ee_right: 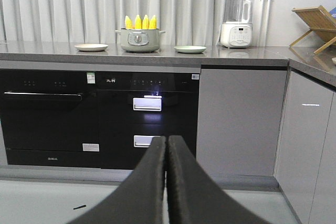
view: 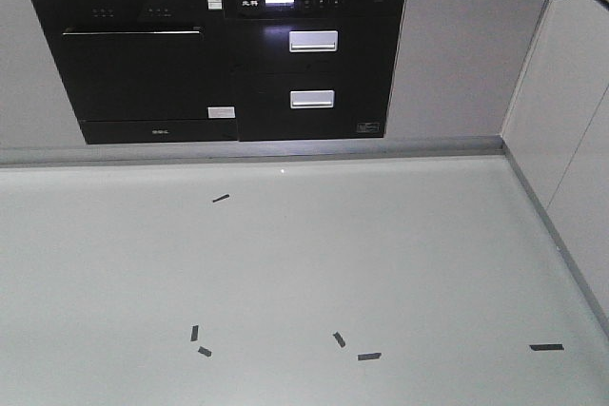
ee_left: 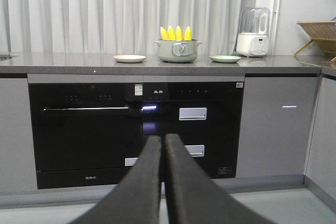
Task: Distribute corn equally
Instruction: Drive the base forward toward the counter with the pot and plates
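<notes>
**Corn (ee_left: 176, 33) stands in the pot (ee_left: 177, 51)**

On the counter (ee_left: 63, 64), from the left: a cream plate (ee_left: 129, 58), then the grey-green pot holding four yellow cobs upright, tips up, then a green plate (ee_left: 225, 59), a blender (ee_left: 253, 32) and a wooden rack (ee_left: 317, 32). The left claw (ee_left: 163, 140) is clenched, with nothing between its jaws. The right claw (ee_right: 167, 141) is the same.

The left hand (ee_left: 163, 137) shows as two matte, charcoal-black fingers with a smooth surface. Each is narrow at the tip and widens in a soft outward curve toward its base. A thin pale slit runs between their straight inner edges. The right hand (ee_right: 166, 139) looks alike: the same dull, dark finish and tapered, blade-like fingers.
</notes>
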`<action>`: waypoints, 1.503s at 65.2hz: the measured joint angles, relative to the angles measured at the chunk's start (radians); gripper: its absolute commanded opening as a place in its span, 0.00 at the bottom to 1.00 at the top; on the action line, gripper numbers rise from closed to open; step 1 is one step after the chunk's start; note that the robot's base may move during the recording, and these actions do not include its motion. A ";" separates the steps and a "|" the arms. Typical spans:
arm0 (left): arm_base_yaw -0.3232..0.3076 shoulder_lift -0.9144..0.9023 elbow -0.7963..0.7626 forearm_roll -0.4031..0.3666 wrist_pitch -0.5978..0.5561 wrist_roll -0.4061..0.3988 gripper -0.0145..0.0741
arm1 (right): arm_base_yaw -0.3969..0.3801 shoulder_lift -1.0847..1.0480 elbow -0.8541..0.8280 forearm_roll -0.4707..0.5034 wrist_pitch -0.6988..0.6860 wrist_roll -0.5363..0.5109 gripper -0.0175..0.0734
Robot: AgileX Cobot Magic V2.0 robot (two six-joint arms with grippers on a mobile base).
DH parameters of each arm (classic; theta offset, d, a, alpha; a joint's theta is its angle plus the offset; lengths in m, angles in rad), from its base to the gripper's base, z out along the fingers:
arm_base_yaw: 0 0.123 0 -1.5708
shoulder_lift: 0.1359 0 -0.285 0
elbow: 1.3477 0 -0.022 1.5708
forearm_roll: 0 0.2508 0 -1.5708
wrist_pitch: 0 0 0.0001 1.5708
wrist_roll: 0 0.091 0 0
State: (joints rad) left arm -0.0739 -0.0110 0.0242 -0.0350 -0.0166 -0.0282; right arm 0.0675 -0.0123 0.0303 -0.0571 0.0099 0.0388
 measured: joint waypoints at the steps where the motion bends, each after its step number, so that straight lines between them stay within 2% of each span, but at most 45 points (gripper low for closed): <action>1: 0.000 0.000 0.000 0.000 0.000 0.000 0.16 | 0.000 0.000 0.000 0.000 0.000 0.000 0.19; 98: 0.000 0.000 0.000 0.000 0.000 0.000 0.16 | 0.000 0.000 0.000 0.000 0.000 0.000 0.19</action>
State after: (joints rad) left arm -0.0739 -0.0110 0.0242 -0.0350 -0.0166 -0.0282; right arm 0.0675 -0.0123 0.0303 -0.0571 0.0099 0.0388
